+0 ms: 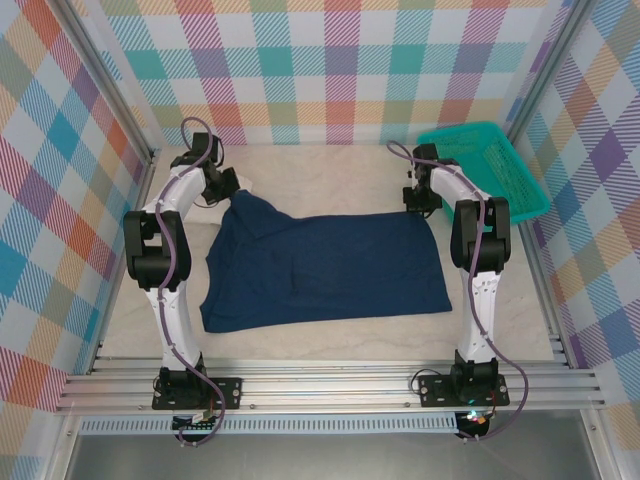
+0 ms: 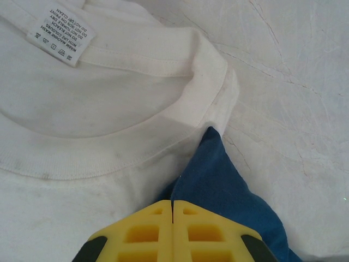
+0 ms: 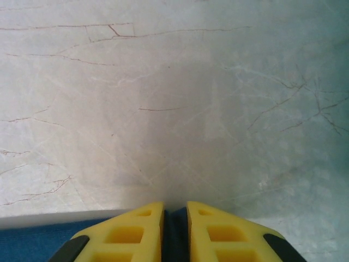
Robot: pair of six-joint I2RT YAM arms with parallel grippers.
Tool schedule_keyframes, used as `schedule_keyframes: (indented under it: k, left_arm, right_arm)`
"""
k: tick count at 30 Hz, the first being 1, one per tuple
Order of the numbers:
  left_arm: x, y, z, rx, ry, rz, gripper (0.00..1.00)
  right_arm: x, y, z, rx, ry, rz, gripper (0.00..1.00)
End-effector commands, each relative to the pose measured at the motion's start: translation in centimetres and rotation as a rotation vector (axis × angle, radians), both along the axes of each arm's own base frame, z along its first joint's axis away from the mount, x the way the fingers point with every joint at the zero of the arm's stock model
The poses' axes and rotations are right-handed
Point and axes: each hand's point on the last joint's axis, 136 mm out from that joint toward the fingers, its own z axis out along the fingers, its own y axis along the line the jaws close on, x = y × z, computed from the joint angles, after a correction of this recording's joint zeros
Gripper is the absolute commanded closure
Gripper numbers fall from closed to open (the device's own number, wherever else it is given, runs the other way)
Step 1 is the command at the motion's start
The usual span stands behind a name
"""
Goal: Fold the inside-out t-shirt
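The inside-out t-shirt [image 1: 325, 268] is dark navy and lies spread flat across the middle of the table. Its far-left corner rises to my left gripper [image 1: 232, 188]. In the left wrist view the left gripper [image 2: 173, 203] has its yellow fingers pressed together, and a point of the navy cloth [image 2: 218, 183] sticks out past them. My right gripper [image 1: 418, 203] sits at the shirt's far-right corner. In the right wrist view the right gripper [image 3: 175, 210] has its yellow fingers close together with a strip of navy cloth [image 3: 175, 229] visible between them.
A white shirt [image 2: 82, 136] with a care label [image 2: 61, 34] lies under the left gripper at the back left. A teal basket [image 1: 488, 170] stands at the back right. Checked walls enclose the table, and pale tabletop [image 3: 174, 98] lies beyond the right gripper.
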Motion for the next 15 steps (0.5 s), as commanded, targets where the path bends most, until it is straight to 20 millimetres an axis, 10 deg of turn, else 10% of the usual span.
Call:
schedule_keyframes:
  k: [1, 15]
  left_arm:
    - [-0.3, -0.4, 4.3, -0.015, -0.059, -0.001, 1.0]
    - [-5.7, 0.5, 8.1, -0.046, -0.087, 0.048, 1.0]
  right_arm:
    - [0.3, -0.5, 1.4, -0.022, -0.052, 0.029, 0.86]
    - [-4.1, -0.7, 6.2, -0.004, -0.173, 0.053, 0.91]
